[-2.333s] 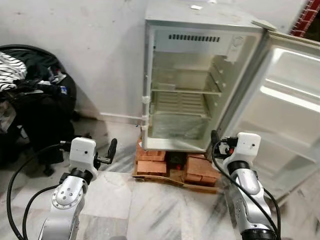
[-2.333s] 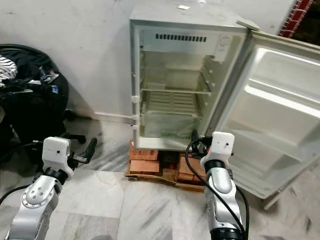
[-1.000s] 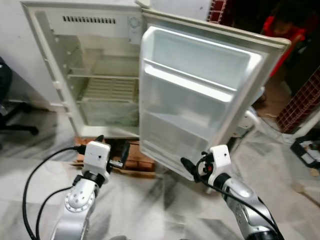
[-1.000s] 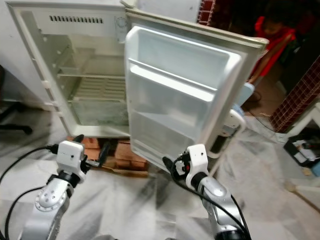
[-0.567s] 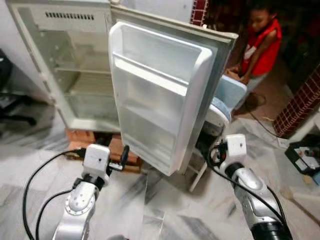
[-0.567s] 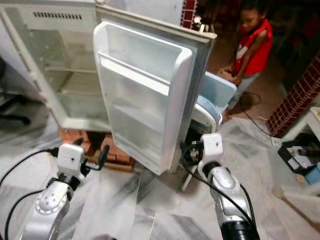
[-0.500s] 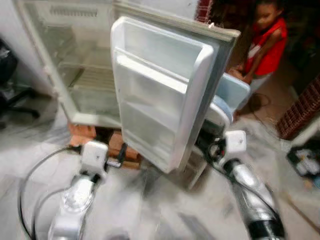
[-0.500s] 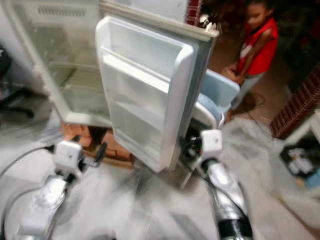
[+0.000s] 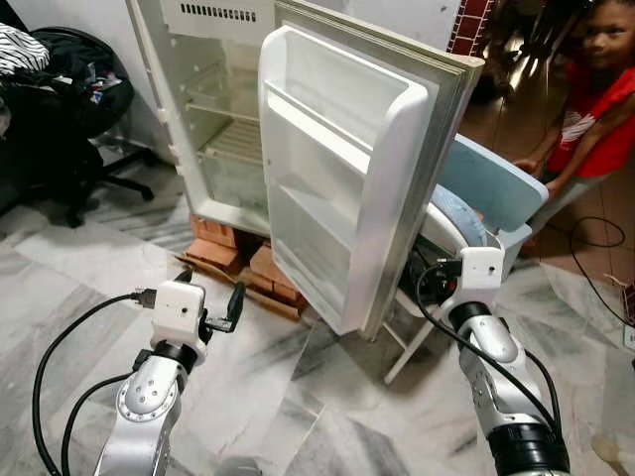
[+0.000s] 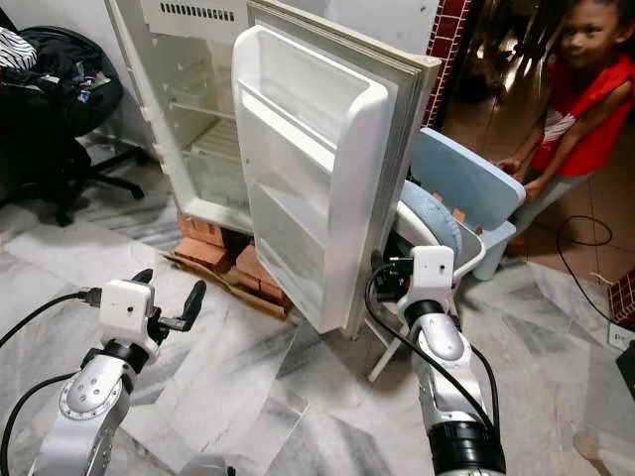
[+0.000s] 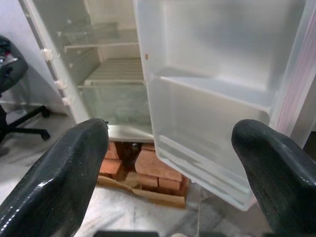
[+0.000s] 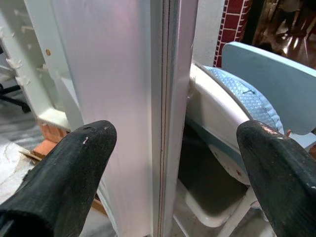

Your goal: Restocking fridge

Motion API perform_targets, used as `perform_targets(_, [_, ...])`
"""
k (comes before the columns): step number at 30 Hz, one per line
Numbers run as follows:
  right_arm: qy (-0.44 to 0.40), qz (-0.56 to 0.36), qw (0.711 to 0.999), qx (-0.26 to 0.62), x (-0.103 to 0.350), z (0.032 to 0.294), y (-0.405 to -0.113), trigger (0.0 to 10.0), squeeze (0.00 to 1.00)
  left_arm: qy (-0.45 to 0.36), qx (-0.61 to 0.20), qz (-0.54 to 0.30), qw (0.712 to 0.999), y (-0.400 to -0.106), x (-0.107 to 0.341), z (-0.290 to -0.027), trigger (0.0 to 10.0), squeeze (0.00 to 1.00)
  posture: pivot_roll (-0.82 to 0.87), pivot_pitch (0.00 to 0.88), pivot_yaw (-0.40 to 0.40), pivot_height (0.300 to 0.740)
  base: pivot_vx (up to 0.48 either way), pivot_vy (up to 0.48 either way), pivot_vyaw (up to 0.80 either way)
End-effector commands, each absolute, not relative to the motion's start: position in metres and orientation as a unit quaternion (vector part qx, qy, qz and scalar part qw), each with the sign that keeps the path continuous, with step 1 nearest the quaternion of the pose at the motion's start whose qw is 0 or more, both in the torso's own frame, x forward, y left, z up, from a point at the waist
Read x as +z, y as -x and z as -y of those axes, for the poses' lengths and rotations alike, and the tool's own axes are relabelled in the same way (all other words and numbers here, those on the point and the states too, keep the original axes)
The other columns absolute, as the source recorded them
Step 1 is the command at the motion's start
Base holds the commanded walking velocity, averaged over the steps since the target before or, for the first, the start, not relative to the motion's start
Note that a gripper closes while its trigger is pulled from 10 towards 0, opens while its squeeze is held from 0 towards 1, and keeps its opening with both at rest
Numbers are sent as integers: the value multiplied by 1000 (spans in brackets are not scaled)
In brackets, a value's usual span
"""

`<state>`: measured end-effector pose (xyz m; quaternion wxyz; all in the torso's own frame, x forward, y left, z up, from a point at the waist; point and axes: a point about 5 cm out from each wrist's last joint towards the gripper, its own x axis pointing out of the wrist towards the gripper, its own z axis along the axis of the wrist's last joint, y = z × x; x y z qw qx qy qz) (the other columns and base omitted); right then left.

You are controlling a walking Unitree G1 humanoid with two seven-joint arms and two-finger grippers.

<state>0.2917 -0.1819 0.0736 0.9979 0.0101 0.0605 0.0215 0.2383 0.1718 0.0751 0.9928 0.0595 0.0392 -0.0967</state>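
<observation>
1. Looking down from the head camera, I see the small white fridge [image 9: 213, 109] at about 11 o'clock. It stands on red bricks [image 9: 223, 248], and its shelves are bare.
2. The fridge door [image 9: 347, 188] swings out toward me at 12 o'clock. Its inside trays face my left arm, and they hold nothing.
3. My left gripper [image 9: 230, 307] floats high over the marble floor [image 9: 288, 397] at about 9 o'clock. Its two black fingers [image 11: 59, 173] are spread wide apart with nothing between them. Through the gap, the left wrist camera looks at the door trays and the bricks.
4. My right gripper [image 12: 168, 163] is at 3 o'clock, right by the outer edge of the door. Its fingers [image 12: 64, 168] are spread wide too, one on each side of the door edge, but I cannot tell if they touch it.
5. A light blue chair [image 10: 466, 188] sits just behind the door.
6. A person in a red top [image 10: 585, 109] stands at 2 o'clock, near the chair.
7. A black office chair [image 9: 69, 129] piled with clothes is at 10 o'clock.
</observation>
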Motion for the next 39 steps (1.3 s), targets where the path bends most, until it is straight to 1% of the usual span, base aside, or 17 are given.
perform_targets(1, [-11,-49,999,13,77,182,-294,10000,0,-59,-97,-36,993,-238,77,-172,10000,0,76,0,-31,740,285,0,0])
perform_targets(11, [-6,-36,999,-3,80,185,-296,10000,0,-56,-98,-35,993,-238,77,-173,10000,0,76,0,-31,740,282,0,0])
perform_targets(21, [0,-33,999,-9,80,187,-296,10000,0,-59,-89,-50,993,-237,73,-173,10000,0,75,0,-31,740,0,0,0])
perform_targets(24, [-9,-31,999,-1,81,186,-298,10000,0,-61,-81,-56,993,-235,72,-174,10000,0,78,0,-32,740,0,0,0])
perform_targets(28, [-38,-15,999,14,92,182,-313,10000,0,-66,-70,-74,993,-226,65,-174,10000,0,92,1,-35,740,0,0,0])
perform_targets(29, [-50,-6,999,20,100,178,-324,10000,0,-66,-68,-81,992,-222,62,-174,10000,0,99,4,-37,740,0,0,0])
perform_targets(30, [-53,-5,998,22,102,177,-327,10000,0,-67,-68,-83,992,-221,62,-174,10000,0,99,4,-37,740,0,0,0])
perform_targets(32, [-64,-12,997,32,109,167,-343,10000,0,-69,-66,-82,992,-221,63,-173,10000,0,118,10,-48,740,0,0,0])
perform_targets(37, [-59,-22,996,55,118,148,-361,10000,0,-70,-57,-83,992,-221,64,-172,10000,0,132,11,-59,740,0,0,0])
perform_targets(39, [-77,-16,995,66,124,141,-367,10000,0,-70,-56,-83,992,-220,65,-172,10000,0,138,11,-64,740,0,0,0])
